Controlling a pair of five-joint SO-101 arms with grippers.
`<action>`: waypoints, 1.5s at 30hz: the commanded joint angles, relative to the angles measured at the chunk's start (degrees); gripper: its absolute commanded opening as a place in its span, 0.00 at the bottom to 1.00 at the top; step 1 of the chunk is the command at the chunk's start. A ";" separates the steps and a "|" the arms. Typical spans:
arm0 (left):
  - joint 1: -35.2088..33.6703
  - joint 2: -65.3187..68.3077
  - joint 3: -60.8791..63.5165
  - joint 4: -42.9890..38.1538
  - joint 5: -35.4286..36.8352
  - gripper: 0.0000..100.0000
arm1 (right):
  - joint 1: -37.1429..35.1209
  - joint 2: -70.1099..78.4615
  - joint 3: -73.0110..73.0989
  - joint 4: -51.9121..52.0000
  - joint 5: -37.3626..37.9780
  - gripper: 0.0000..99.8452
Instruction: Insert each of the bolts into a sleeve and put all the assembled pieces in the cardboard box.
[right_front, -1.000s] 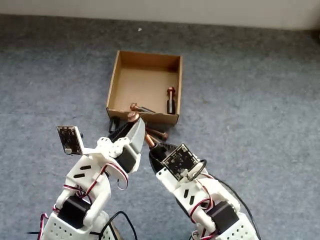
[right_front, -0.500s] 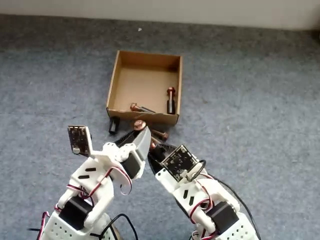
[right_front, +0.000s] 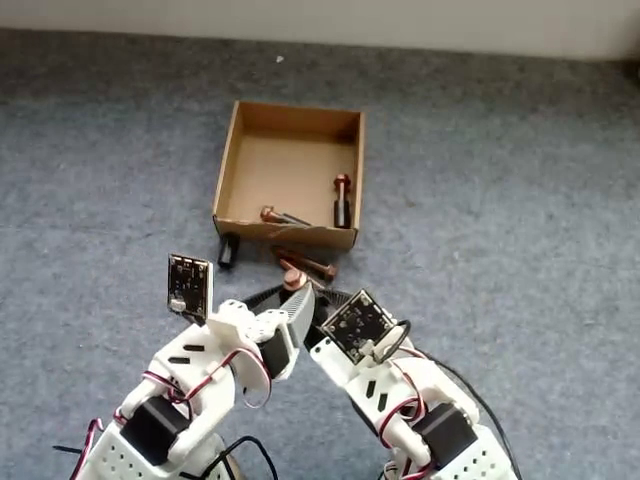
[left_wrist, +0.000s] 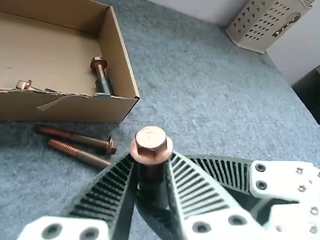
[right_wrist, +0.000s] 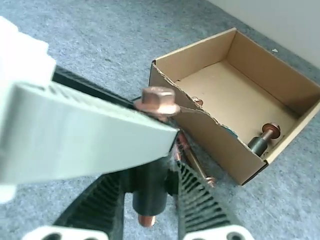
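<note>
Firmly, the ribbed left end effector (left_wrist: 152, 167) clasps a hex-headed bolt (left_wrist: 151, 143).

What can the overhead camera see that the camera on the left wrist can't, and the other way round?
The high view takes in the bodies of the left arm and right arm, plus a loose black sleeve on the carpet by the box's front corner. The left wrist view adds a white perforated bin in the background. Shared: the cardboard box, two loose bolts in front of it, an assembled piece inside, and the bolt clamped in the left gripper.
</note>
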 joint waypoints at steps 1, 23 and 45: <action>1.98 -0.31 -2.33 2.81 -0.97 0.16 | 2.59 -0.84 -1.36 -1.98 0.18 0.00; -4.62 -0.31 -9.19 12.40 -4.04 0.38 | 9.45 -1.45 -0.92 -1.80 0.00 0.00; -51.47 -0.40 3.30 15.38 -20.48 0.01 | 17.01 -1.19 -6.81 3.56 -4.40 0.01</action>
